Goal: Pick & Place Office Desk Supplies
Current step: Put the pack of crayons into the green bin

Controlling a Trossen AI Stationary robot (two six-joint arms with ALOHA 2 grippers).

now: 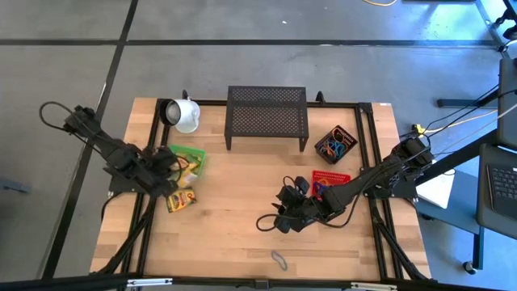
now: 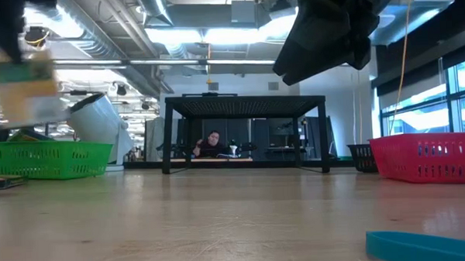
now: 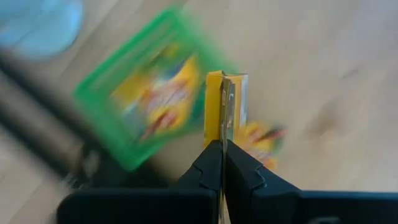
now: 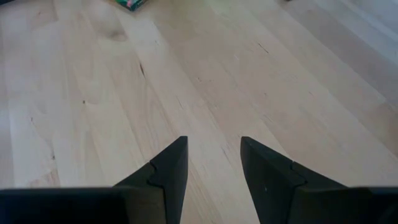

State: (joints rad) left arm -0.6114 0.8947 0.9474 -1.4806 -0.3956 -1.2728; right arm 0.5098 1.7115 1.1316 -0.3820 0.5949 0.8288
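Left gripper [image 3: 222,146] is clamped tight on a thin yellow cardboard crayon box [image 3: 226,109], fingers pinched on its narrow edge, the box standing up out of the fingertips. Just beyond and below that grip sits the green plastic mesh basket [image 1: 196,153], with more yellow-and-green crayon boxes [image 3: 163,99] lying in it. Another crayon box [image 1: 181,200] lies flat on the wooden table [image 1: 234,230], just beside the left gripper on the side away from the basket. From table height, the held box shows as a blurred yellow-and-green shape raised above the green basket.

Over to the right gripper [image 4: 213,163]: fingers set apart, nothing between them, only bare wood beneath. It hovers above the table, holding nothing and touching nothing. Close behind it, toward its own arm, sits the red plastic mesh basket [image 1: 330,179]. Farther off that way, a dark mesh tray [image 1: 335,143] holds coloured rubber-band loops [image 1: 334,149] in blue, red and orange. A teal-blue rubber-band loop [image 1: 279,259] lies on the wood, well apart from the open fingers, near the table's front edge.
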